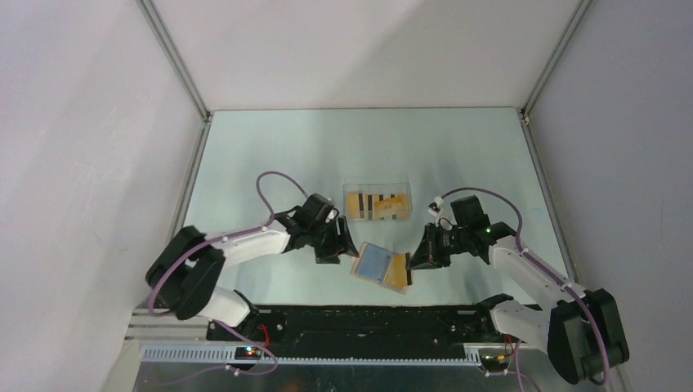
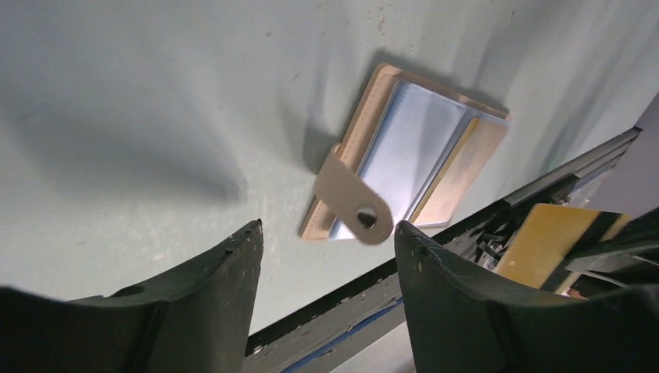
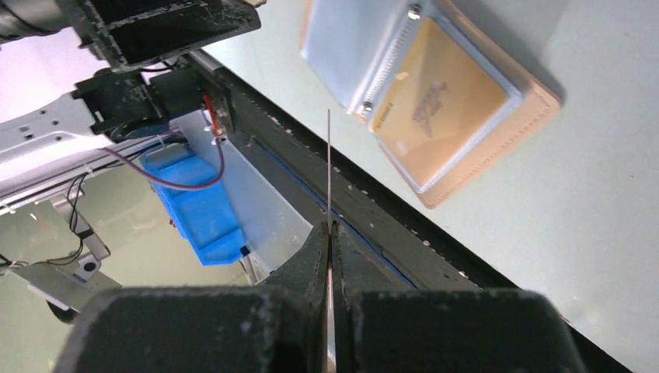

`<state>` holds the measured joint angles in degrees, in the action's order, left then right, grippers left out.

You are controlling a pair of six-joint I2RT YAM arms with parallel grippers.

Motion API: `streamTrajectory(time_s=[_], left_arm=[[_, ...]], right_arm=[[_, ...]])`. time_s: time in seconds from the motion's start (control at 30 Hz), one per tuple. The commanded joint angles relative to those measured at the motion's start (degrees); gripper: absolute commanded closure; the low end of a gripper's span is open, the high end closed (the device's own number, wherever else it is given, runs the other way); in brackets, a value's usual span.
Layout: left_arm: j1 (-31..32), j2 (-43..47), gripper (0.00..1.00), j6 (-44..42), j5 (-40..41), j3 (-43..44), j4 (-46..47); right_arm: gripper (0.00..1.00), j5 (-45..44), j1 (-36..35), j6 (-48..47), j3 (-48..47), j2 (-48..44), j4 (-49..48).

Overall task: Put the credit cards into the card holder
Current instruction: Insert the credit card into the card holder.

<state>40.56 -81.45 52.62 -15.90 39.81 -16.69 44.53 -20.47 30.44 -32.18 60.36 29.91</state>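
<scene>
Here the small tan folding card holder (image 1: 377, 267) lies open flat on the pale green table (image 1: 270, 147) close to its near edge, between the two grippers and just nearer than the clear plastic tray (image 1: 400, 196) of orange striped cards (image 1: 368, 206). It shows light blue inner panels, a rounded tan strap (image 2: 353, 202) with a snap hole, and one orange card (image 3: 435, 109) under a clear pocket. The left gripper (image 2: 330, 233) hovers over it, spread wide and empty, while the right gripper (image 3: 329, 233) is pinched tight on a thin orange-yellow credit card (image 3: 329, 167) seen edge-on.
</scene>
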Motion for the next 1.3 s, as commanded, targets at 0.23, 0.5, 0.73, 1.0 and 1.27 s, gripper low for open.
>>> streamTrajectory(time_s=[0.23, 0.5, 0.73, 1.0, 1.27], left_arm=[[8.0, -12.1, 0.37, 10.1, -3.3, 3.4, 12.7], [12.4, -12.5, 0.40, 13.6, -1.9, 4.5, 13.9], [11.6, -9.0, 0.38, 10.7, 5.3, 5.3, 5.9], [11.0, -14.2, 0.45, 8.9, 6.6, 9.4, 3.5], [11.0, -16.6, 0.64, 8.0, 6.4, 10.7, 2.9]], right_arm=[[1.00, -2.8, 0.5, -1.7, 1.3, 5.3, -3.9], [1.00, -4.6, 1.0, -3.8, 1.5, 5.4, -2.2], [1.00, -3.6, 3.9, -5.2, 2.0, 6.5, -2.0], [1.00, -3.7, 4.3, -6.1, 2.1, 11.4, -3.0], [1.00, 0.3, 4.1, -6.8, 2.1, 16.0, -7.4]])
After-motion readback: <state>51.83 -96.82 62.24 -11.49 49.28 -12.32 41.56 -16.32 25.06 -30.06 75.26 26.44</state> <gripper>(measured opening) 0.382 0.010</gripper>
